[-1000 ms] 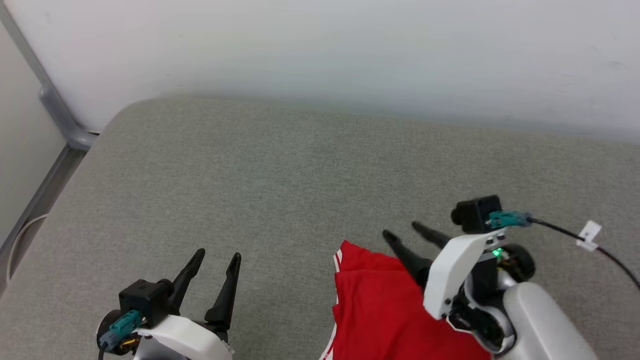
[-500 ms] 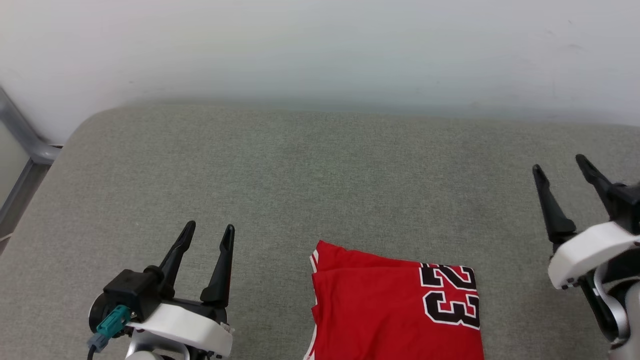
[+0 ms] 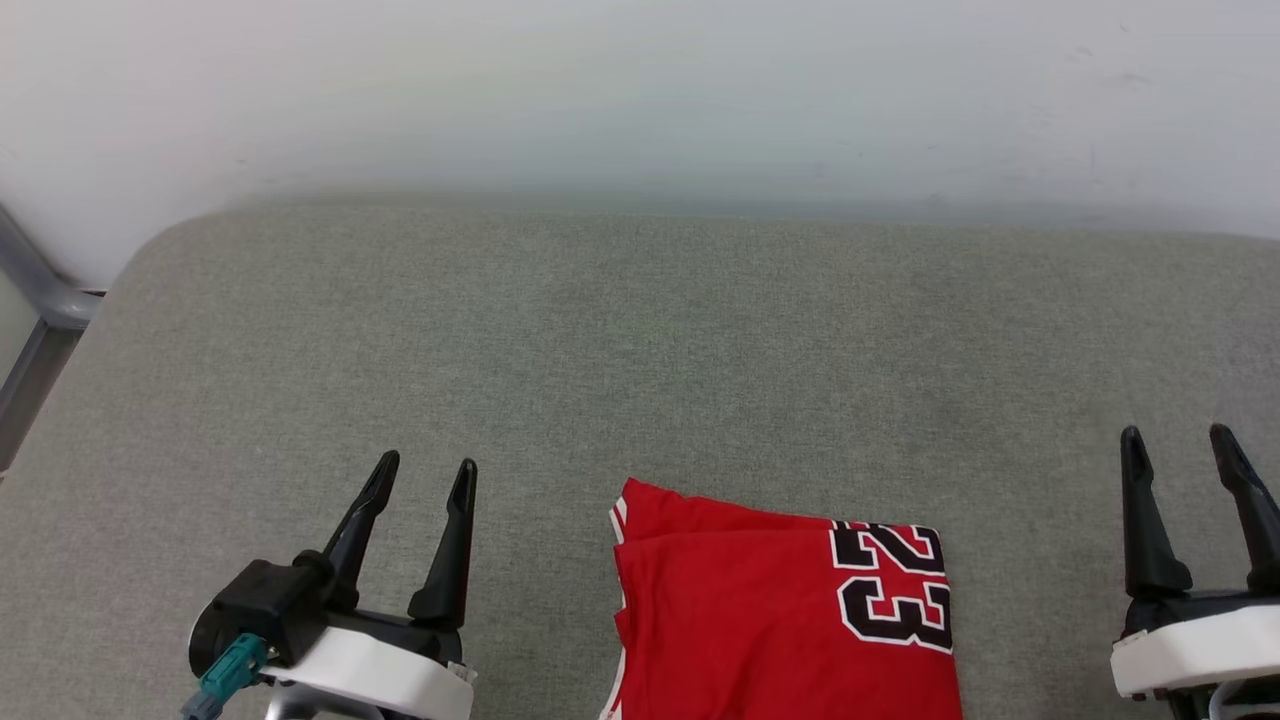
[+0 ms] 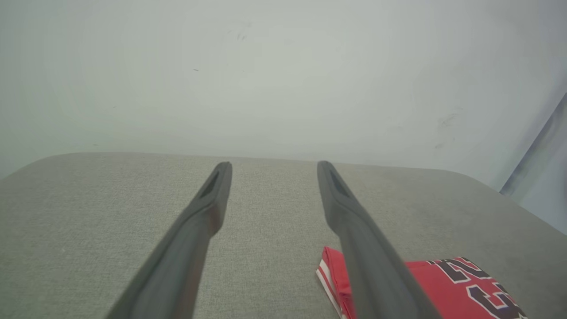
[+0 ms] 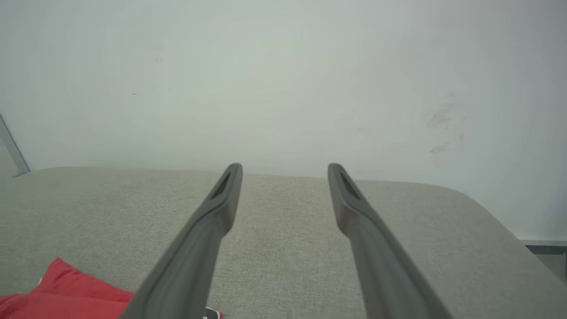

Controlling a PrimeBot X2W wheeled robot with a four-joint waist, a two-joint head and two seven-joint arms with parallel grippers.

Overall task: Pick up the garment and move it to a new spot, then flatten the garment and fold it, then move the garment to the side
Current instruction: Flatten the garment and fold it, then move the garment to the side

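Observation:
The garment (image 3: 780, 610) lies folded into a red rectangle near the front edge of the grey cushion, black-and-white digits showing at its right side. My left gripper (image 3: 427, 472) stands open to the left of it, apart from the cloth, nothing between its fingers. Far right, my right gripper (image 3: 1176, 446) is open too, empty and well clear of the garment. In the left wrist view the garment (image 4: 447, 288) shows at the lower right behind the right finger of the open left gripper (image 4: 272, 170). In the right wrist view the garment (image 5: 66, 292) peeks in at the lower left beside the open right gripper (image 5: 283, 173).
The grey fabric cushion (image 3: 640, 330) spreads wide behind and beside the garment. A pale wall (image 3: 640, 90) rises directly behind it. A grey metal frame (image 3: 40, 300) runs past the cushion's rounded left corner.
My right gripper left the garment, swinging out to the far right, uncovering the digits. The camera also shifted, moving the whole scene. The left gripper stayed open.

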